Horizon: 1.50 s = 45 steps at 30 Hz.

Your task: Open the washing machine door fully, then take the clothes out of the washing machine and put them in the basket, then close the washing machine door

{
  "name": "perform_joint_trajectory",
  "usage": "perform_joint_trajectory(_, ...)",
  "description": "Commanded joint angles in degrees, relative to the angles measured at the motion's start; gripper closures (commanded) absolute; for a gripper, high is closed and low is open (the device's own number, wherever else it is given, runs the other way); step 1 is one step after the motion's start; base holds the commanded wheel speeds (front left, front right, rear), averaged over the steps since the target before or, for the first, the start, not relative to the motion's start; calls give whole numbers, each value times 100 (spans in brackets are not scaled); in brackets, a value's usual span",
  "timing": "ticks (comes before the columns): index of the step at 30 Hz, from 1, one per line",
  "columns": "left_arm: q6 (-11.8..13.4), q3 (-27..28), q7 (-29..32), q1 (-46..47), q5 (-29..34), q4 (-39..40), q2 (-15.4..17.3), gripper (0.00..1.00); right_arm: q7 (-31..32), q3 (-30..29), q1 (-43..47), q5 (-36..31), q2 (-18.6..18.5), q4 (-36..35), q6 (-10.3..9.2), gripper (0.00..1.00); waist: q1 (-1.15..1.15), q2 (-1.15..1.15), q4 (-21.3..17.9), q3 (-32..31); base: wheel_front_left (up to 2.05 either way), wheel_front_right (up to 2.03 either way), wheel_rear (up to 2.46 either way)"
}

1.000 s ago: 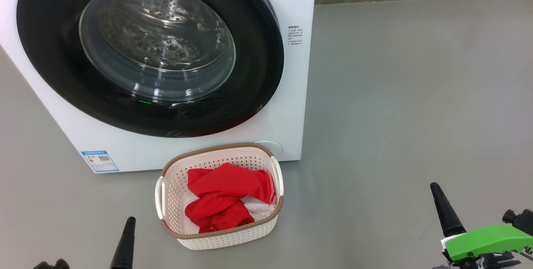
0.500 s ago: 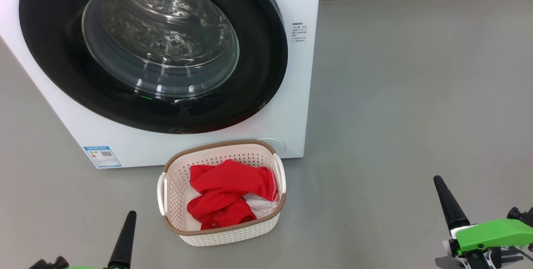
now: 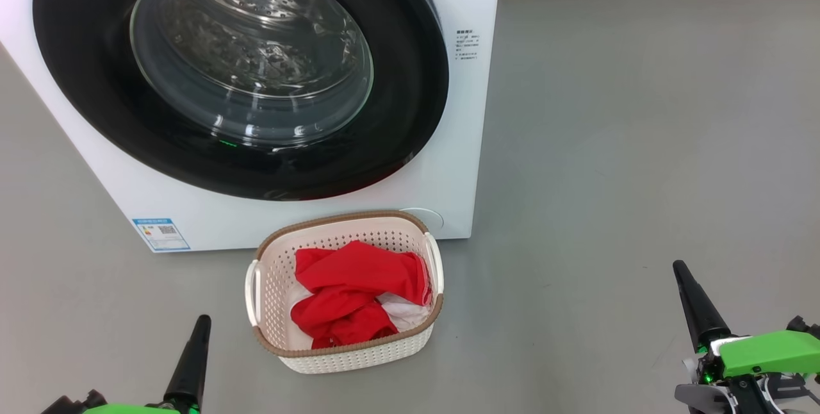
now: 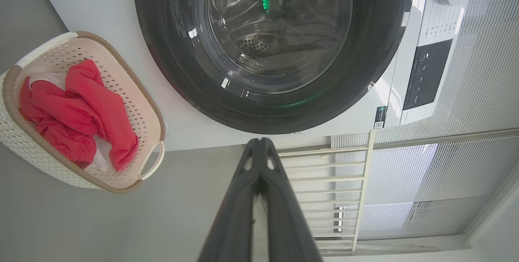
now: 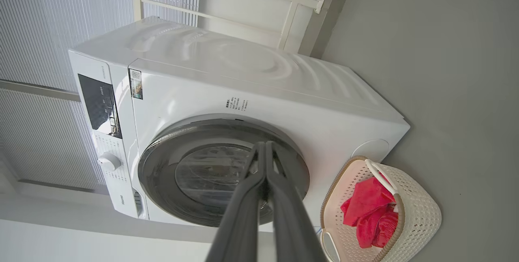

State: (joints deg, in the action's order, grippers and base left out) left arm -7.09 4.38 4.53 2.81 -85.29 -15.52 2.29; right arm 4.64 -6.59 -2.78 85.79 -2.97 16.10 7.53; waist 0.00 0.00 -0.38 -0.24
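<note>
Finds the washing machine door (image 3: 250,61) closed flush against the front of the washing machine (image 3: 461,119), with bare steel drum behind the glass and no red visible through it. Places the clothes (image 3: 355,292) in the basket (image 3: 359,357), a red and white heap below the brown rim, on the floor (image 3: 608,177) just in front of the machine's lower right corner. Sees the left gripper (image 3: 203,324) low at the left and the right gripper (image 3: 681,270) low at the right, fingers of each pressed together to a point, holding nothing, well apart from door and basket. Notes against a second ago a small slide of the whole head view up and to the right, machine, basket and floor alike; reads that as a move of the camera, not of the things. Notes no change in door, basket or heap. Judges all three steps done, with the arms at rest and nothing left but to stop.
</note>
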Motion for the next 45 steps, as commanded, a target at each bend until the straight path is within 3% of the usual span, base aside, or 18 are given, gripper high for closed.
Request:
perform_joint_trajectory(1, -37, 197, 74, 279, -214, 145, 58, 100, 60, 70, -297, 192, -21, -189, -4, 100, 0, 0, 8, 8, 0, 0, 0)
perform_joint_trajectory(10, -40, 216, 197, 338, -686, 147, 59, 100, 188, 2, -341, 634, 8, -208, -4, 100, 0, 0, 38, 42, 0, 0, 0)
perform_joint_trajectory(45, -40, 215, 196, 338, -687, 148, 59, 100, 189, 1, -341, 633, 9, -208, -4, 100, 0, 0, 38, 42, 0, 0, 0)
